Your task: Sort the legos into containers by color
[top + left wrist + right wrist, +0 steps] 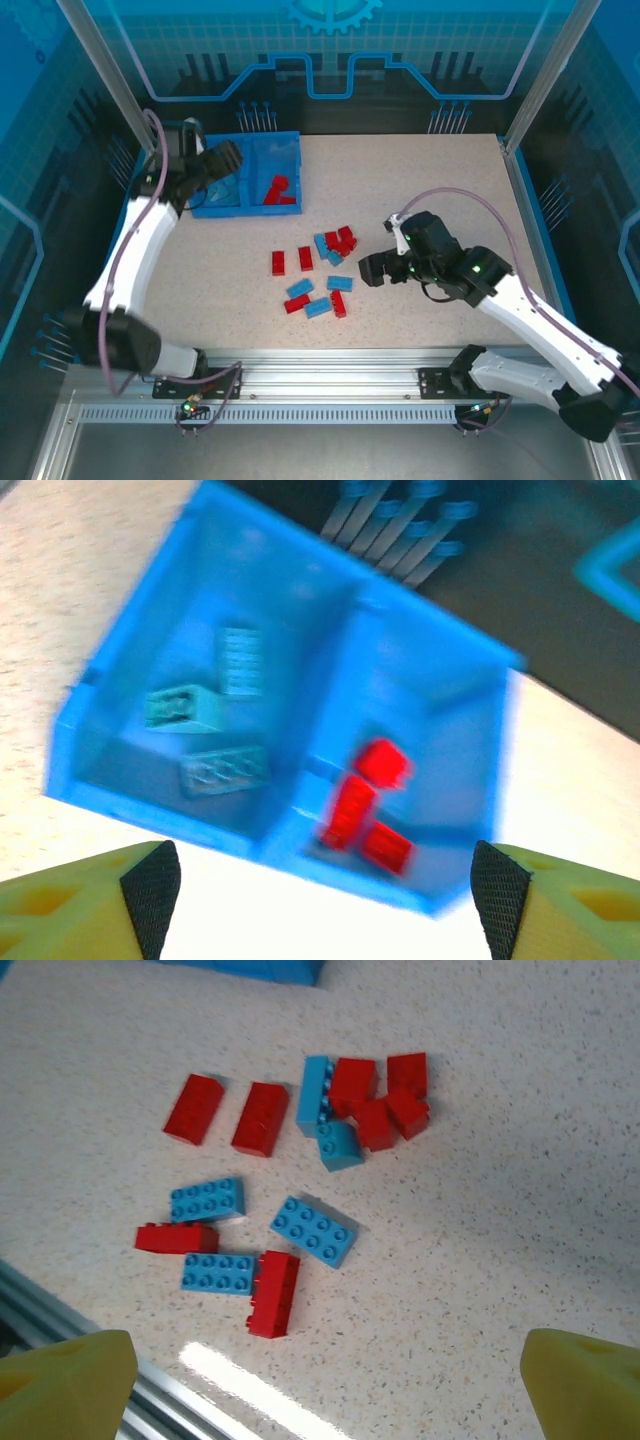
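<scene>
Left hand (222,160), fingers apart and empty, hangs over the bin (270,137) whose compartments already separate blue from red, while right hand (375,268), also spread wide, faces the loose legos (305,258) on the worktop (440,190), likely lining up a pick.

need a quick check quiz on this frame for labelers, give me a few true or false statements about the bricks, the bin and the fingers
1. In the bin, the red bricks share a compartment with the light blue bricks. False: the divider separates them, one colour per compartment.
2. The left gripper has its fingers open with nothing between them. True.
3. The right gripper holds a red brick. False: its fingers are open and empty.
4. Loose red pieces and loose blue pieces lie on the table. True.
</scene>
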Controlling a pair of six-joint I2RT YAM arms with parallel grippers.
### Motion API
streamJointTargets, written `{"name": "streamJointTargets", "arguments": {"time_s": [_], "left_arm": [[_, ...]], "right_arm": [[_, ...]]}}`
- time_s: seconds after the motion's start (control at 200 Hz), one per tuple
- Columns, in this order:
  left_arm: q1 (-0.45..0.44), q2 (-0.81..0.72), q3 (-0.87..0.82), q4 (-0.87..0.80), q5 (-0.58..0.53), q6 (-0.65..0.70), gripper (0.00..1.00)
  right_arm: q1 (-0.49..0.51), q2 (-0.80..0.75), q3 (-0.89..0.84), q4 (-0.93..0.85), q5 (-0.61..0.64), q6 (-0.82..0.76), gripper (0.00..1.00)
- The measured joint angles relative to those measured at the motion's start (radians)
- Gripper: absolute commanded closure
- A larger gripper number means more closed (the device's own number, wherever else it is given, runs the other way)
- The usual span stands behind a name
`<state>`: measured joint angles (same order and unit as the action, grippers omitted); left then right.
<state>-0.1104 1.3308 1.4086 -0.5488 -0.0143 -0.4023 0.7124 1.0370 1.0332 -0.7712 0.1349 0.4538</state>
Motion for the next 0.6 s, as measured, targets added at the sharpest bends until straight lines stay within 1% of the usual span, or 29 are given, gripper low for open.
{"name": "streamJointTargets", "arguments": {"time_s": [0.06,0.125,0.145,0.205,0.275,0.33,0.435,0.53,0.6], "left_arm": [[-0.081,-0.106,-0.04,0.021,0.075,0.094,0.1],[-0.147,-0.207,-0.095,0.035,0.167,0.219,0.02],[-0.158,-0.235,-0.115,0.035,0.197,0.248,0.01],[-0.185,-0.321,-0.185,0.032,0.29,0.393,0.01],[-0.203,-0.418,-0.288,0.016,0.38,0.564,0.01],[-0.212,-0.486,-0.37,0.003,0.427,0.678,0.01],[-0.214,-0.594,-0.527,0.0,0.45,0.826,0.01],[-0.214,-0.667,-0.634,0.006,0.448,0.898,0.01],[-0.214,-0.702,-0.683,0.009,0.446,0.932,0.01]], "right_arm": [[-0.002,0.057,0.0,0.017,0.007,0.002,0.0],[-0.002,0.124,0.0,0.043,0.008,0.001,0.0],[-0.003,0.146,0.0,0.053,0.008,-0.002,0.0],[-0.005,0.212,0.002,0.079,0.008,-0.011,0.02],[-0.006,0.299,0.015,0.102,0.008,-0.028,0.08],[-0.006,0.383,0.047,0.109,-0.002,-0.054,0.12],[0.007,0.531,0.141,0.12,-0.023,-0.076,0.17],[0.044,0.642,0.233,0.135,-0.023,-0.055,0.26],[0.074,0.708,0.287,0.147,-0.023,-0.009,0.29]]}}
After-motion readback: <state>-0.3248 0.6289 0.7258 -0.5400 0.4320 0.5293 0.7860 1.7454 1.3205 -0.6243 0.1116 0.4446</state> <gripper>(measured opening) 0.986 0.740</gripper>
